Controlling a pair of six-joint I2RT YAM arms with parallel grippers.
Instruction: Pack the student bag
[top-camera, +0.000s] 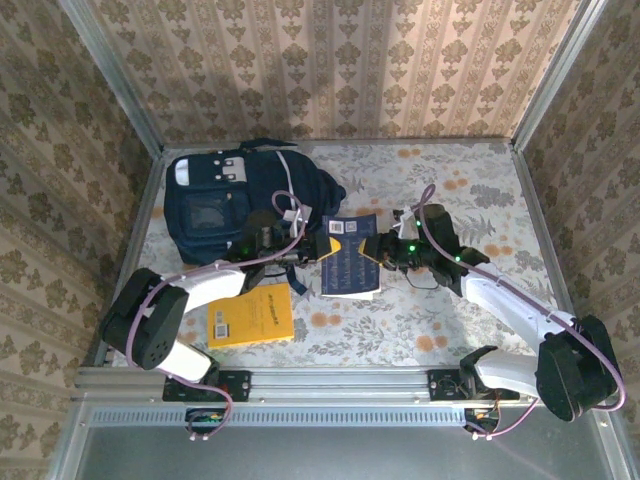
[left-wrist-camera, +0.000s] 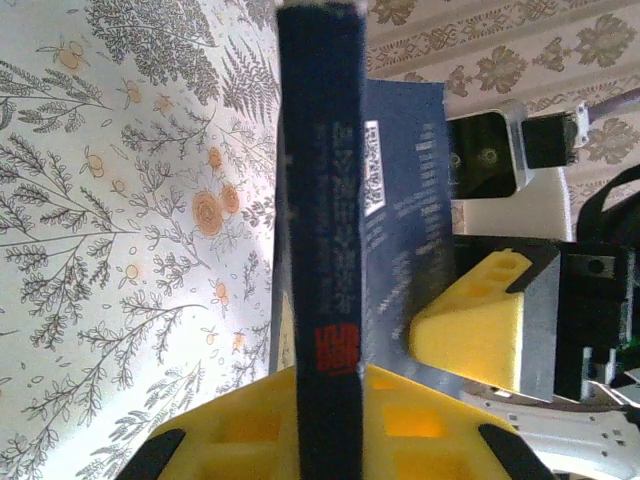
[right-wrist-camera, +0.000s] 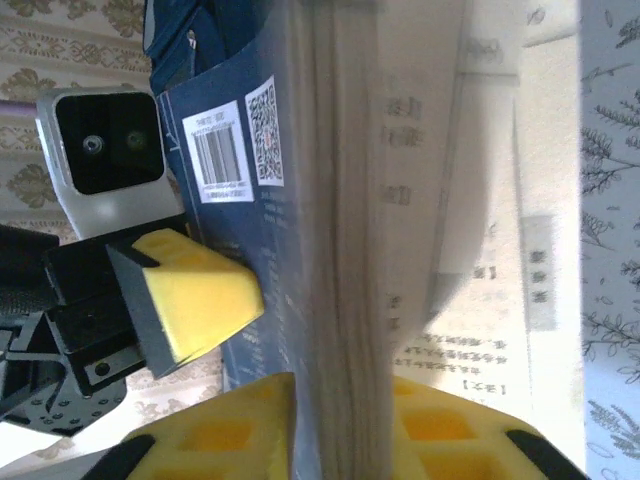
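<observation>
navy paperback book (top-camera: 349, 262) clamped by left gripper (top-camera: 308, 248) | page edge straddled by right gripper (top-camera: 386, 249), grip can't be told tbh

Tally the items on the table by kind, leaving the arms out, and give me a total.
Bags: 1, the student bag
Books: 2, the navy book and the yellow book
Total: 3
</observation>
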